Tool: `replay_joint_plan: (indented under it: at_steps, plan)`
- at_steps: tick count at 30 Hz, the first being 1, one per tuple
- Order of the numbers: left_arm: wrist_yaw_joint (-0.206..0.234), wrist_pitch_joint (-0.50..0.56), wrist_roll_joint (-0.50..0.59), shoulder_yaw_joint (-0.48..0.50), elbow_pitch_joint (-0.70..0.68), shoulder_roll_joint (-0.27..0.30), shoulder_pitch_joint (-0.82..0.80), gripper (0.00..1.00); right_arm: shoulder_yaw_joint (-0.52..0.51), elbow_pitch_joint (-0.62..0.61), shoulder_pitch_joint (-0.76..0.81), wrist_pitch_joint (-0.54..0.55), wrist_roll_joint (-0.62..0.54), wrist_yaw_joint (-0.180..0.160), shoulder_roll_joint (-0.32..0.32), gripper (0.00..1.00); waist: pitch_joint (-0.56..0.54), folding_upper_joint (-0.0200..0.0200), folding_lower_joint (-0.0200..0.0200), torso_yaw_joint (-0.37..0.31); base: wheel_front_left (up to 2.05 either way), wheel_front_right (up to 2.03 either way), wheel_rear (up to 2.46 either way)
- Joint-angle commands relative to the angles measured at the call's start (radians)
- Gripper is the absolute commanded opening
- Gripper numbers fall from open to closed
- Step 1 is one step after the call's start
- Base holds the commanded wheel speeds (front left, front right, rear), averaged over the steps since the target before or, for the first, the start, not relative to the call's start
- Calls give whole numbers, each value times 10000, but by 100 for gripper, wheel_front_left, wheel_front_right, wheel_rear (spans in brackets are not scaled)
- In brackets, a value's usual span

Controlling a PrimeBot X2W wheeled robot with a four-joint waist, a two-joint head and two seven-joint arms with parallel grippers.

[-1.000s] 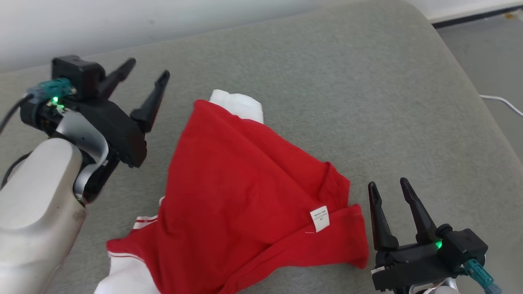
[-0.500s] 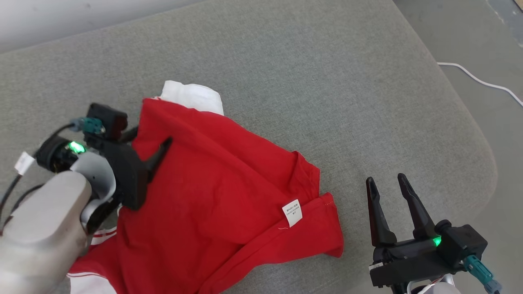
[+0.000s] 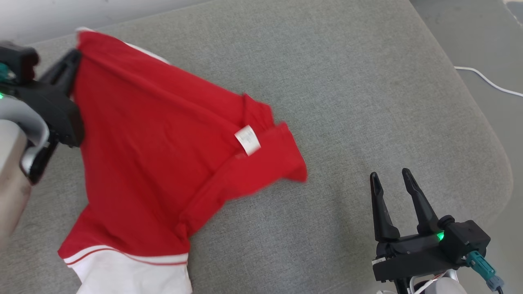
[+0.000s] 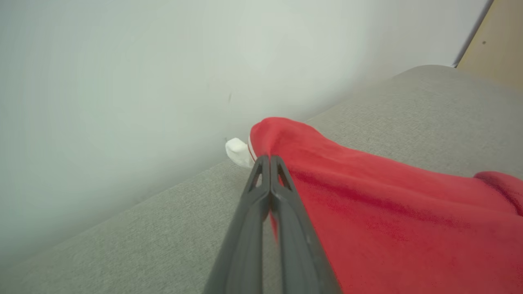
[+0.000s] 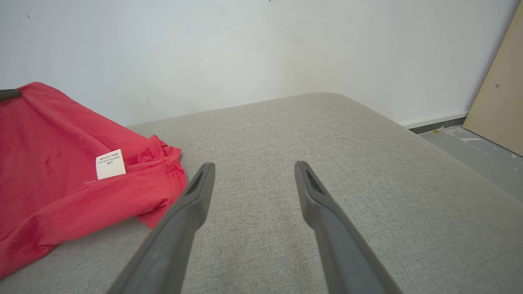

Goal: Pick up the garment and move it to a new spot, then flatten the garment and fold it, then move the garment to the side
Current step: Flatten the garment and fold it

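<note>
We are looking down on a wide grey fabric cushion (image 3: 347, 102), its rounded corner curving toward a grey floor (image 3: 482, 36) where a white cable (image 3: 486, 79) is trailing. Behind it, a plain white wall (image 5: 245, 49) is catching soft, even light. A dark baseboard (image 5: 437, 123) is running along its foot, and a tan board (image 5: 498, 94) is standing at the right.

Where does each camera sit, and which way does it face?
Head view: on the head, looking down at the grey cushion; left gripper and right gripper show.
Left wrist view: on that wrist, along its shut fingers, pinching the red garment, towards the wall.
Right wrist view: on that wrist, along its open fingers, over the cushion.
Head and right wrist views share the garment's white label.
</note>
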Motion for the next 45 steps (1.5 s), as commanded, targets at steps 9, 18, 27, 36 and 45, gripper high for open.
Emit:
replay_joint_plan:
  at_steps: [9,18,27,36,45]
  plan:
    - [-111,-478,115,-10,1048,-333,-37,100,9,108,-100,-7,-197,-22,13,100,-265,0,0,456,0,0,0]
    - [193,-592,627,2038,-816,-218,1204,100,-162,84,165,-8,-514,-22,9,100,-1215,0,0,1367,0,0,0]
    - [915,-597,2110,5174,-4300,-442,4915,100,-241,51,655,-8,-769,-22,8,100,-2161,0,0,2502,0,0,0]
    - [1340,-599,3391,7237,-6443,-1228,8336,100,-305,113,1164,-7,-880,-22,9,100,-2905,0,0,3342,0,0,0]
    - [1180,-598,4354,8646,-7644,-2239,10687,100,-337,12,1568,-8,-871,-22,-28,100,-3347,0,0,3857,0,0,0]
